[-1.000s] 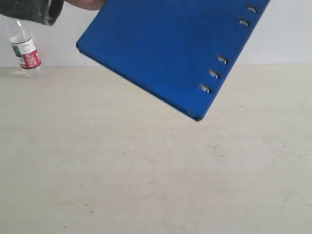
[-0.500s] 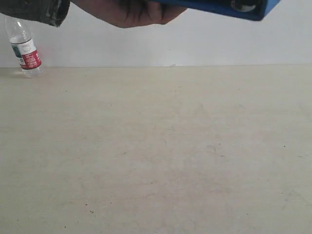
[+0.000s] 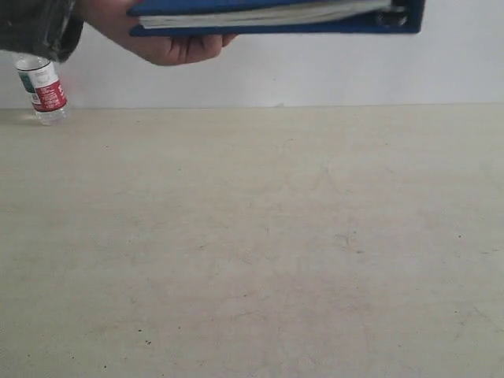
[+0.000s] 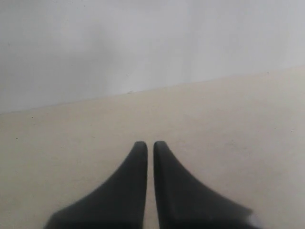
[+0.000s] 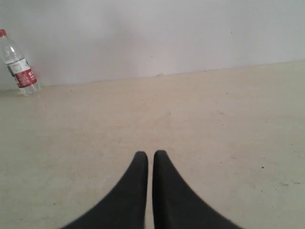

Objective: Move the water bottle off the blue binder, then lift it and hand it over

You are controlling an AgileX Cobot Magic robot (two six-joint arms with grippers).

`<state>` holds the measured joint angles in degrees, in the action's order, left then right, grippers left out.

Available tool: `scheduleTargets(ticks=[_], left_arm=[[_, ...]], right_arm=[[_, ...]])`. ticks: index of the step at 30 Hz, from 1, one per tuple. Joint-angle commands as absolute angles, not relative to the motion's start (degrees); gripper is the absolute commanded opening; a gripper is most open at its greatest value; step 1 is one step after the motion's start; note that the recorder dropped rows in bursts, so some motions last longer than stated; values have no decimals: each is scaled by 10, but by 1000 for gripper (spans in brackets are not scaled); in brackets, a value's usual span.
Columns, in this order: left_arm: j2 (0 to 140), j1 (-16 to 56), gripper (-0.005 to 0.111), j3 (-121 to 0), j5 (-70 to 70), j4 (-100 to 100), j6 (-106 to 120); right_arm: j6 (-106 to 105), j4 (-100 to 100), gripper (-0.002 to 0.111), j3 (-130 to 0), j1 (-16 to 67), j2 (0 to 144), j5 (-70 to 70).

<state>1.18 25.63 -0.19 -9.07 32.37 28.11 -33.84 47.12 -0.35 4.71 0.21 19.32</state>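
A person's hand (image 3: pixel 161 43) holds the blue binder (image 3: pixel 276 17) level in the air at the top of the exterior view, its white page edges showing. The water bottle (image 3: pixel 43 90) stands upright on the table at the far left by the wall, its top hidden behind the person's sleeve; the right wrist view shows the whole water bottle (image 5: pixel 18 64) with its red cap. My left gripper (image 4: pixel 147 144) is shut and empty above bare table. My right gripper (image 5: pixel 147 153) is shut and empty too, far from the bottle. Neither gripper shows in the exterior view.
A beige table (image 3: pixel 260 244) runs back to a white wall (image 3: pixel 331 71). The person's dark sleeve (image 3: pixel 35 27) hangs over the table's far left corner, just above the bottle.
The hand has swung the binder from a tilted, cover-on pose up to a level, edge-on pose at the top of the view. The bottle has stayed put, and both grippers have moved lower.
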Motion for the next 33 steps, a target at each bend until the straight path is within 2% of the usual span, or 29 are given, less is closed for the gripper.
scheduleTargets(ticks=[1, 6, 13, 20, 22, 25, 28, 33], left_arm=[[12, 258, 4, 0, -90, 332, 274], [12, 258, 4, 0, -90, 332, 274], [0, 251, 4, 0, -90, 332, 274], [0, 111, 4, 0, -84, 332, 274], [0, 50, 4, 0, -106, 335, 274], [0, -5, 4, 0, -162, 383, 274], [0, -22, 4, 0, -213, 452, 274], [0, -22, 4, 0, -179, 564, 274]], right_arm=[[-312, 455, 0, 0, 46, 1, 232], [-165, 460, 0, 0, 46, 1, 238], [-155, 460, 0, 0, 46, 1, 238], [-155, 460, 0, 0, 46, 1, 238], [-155, 460, 0, 0, 46, 1, 238], [-155, 460, 0, 0, 46, 1, 238], [-155, 460, 0, 0, 46, 1, 238], [-155, 460, 0, 0, 46, 1, 238]])
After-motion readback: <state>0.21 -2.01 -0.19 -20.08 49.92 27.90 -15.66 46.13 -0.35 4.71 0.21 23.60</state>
